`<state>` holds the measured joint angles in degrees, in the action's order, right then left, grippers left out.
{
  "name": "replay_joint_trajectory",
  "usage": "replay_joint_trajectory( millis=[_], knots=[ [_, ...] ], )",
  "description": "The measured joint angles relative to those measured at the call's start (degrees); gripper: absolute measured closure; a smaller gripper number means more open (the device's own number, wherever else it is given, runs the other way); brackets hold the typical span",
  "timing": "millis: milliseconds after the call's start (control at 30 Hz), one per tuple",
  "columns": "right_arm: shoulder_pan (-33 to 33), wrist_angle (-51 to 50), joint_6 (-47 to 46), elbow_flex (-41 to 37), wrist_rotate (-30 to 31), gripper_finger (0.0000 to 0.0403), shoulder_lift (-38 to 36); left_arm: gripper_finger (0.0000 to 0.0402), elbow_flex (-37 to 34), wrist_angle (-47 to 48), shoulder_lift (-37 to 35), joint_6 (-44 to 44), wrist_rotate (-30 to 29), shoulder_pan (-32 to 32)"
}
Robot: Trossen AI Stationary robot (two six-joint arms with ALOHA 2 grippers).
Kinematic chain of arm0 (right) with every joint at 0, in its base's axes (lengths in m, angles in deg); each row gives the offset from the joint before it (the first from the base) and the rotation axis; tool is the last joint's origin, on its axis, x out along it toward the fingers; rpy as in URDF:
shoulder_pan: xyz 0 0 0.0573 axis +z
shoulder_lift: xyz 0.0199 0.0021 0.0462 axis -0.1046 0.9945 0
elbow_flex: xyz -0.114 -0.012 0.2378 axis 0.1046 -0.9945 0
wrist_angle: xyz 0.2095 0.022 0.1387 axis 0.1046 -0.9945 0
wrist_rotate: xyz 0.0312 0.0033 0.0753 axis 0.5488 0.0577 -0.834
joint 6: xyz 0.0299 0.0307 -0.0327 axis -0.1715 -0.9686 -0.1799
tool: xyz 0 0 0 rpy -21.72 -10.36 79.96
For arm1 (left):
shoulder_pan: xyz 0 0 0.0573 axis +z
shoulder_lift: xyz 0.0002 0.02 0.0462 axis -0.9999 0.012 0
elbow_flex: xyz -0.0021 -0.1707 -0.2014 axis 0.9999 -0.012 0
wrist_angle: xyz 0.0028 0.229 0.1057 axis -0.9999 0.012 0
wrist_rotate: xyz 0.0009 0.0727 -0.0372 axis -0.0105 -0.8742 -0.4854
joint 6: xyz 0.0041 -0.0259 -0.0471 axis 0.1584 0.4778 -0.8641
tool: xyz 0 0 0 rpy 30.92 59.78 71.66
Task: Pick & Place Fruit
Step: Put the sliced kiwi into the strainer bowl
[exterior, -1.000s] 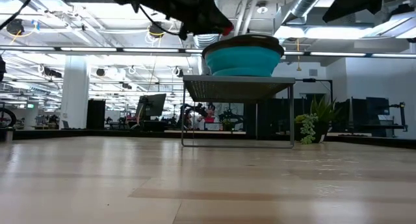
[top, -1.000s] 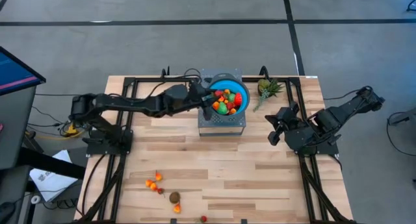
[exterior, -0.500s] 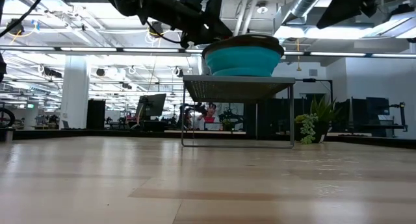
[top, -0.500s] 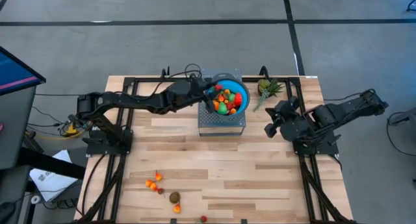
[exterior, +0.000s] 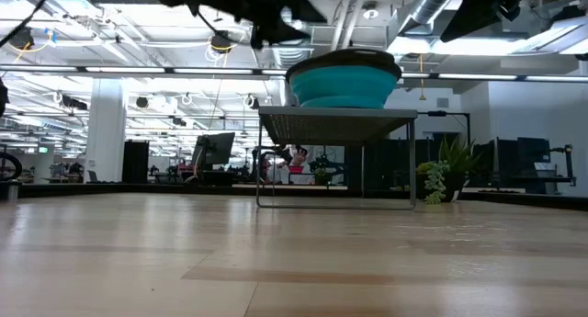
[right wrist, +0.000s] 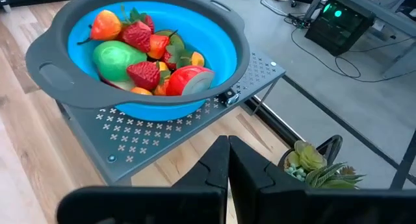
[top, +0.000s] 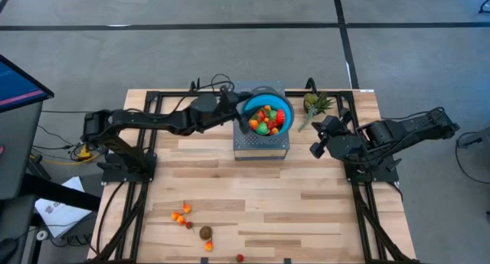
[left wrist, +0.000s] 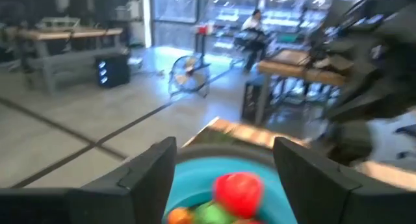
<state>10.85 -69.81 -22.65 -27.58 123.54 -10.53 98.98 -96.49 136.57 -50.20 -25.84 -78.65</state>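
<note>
Since a second ago, the left gripper [top: 240, 115] has stayed at the bowl's nine o'clock rim, and the right arm has shifted only slightly.

High view: the pale wooden plank table [top: 306, 210] stands on a grey floor. At its twelve o'clock a round blue bowl with a grey rim [top: 285, 106] sits on a perforated grey metal stand [top: 260, 148], heaped with small red, orange and green toy fruits [top: 266, 120]. A spiky green-leaved potted plant stands just beside the stand at three o'clock. The right gripper [top: 317, 144] hovers below it, apart from the stand. At the table's seven o'clock lie about seven loose fruits [top: 184, 216]: orange ones, a brown one, small red ones.

Low view: the bowl rests on the stand, an open hall with white pillars and ceiling lights beyond.

Left wrist view: two dark fingers [left wrist: 153, 169] stand wide apart, holding nothing, a red fruit in the bowl between them.

Right wrist view: the fingers [right wrist: 221, 165] are pressed together, empty; about ten fruits are visible in the bowl.
</note>
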Motion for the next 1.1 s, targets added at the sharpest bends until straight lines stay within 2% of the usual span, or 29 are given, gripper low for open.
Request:
replay_joint_trajectory(
  millis=[133, 233, 533, 800, 1100],
  knots=[
    [0.84, -0.02, 0.13, 0.00, -0.01, 0.0403, 0.00, 0.0187, 0.00, 3.32, -5.48, 0.00, 0.13, -3.17],
    [1.73, -0.08, 0.14, 0.00, -0.05, 0.0403, 0.00, 0.0213, 0.00, 9.24, -9.86, -1.17, 0.11, -5.97],
    [3.42, -0.32, 0.11, 0.00, -0.18, 0.0403, 0.00, 0.0273, -0.06, 27.34, -19.28, -17.72, 0.13, -16.13],
    [5.30, -0.34, -0.04, 0.00, -0.20, 0.0403, 0.00, 0.0306, -0.04, 29.84, -20.15, -29.25, -0.04, -27.30],
    [6.71, -0.28, -0.06, 0.00, -1.05, 0.0403, 0.00, 0.0316, -0.07, 29.73, -19.66, -32.29, 0.00, -39.42]
  ],
)
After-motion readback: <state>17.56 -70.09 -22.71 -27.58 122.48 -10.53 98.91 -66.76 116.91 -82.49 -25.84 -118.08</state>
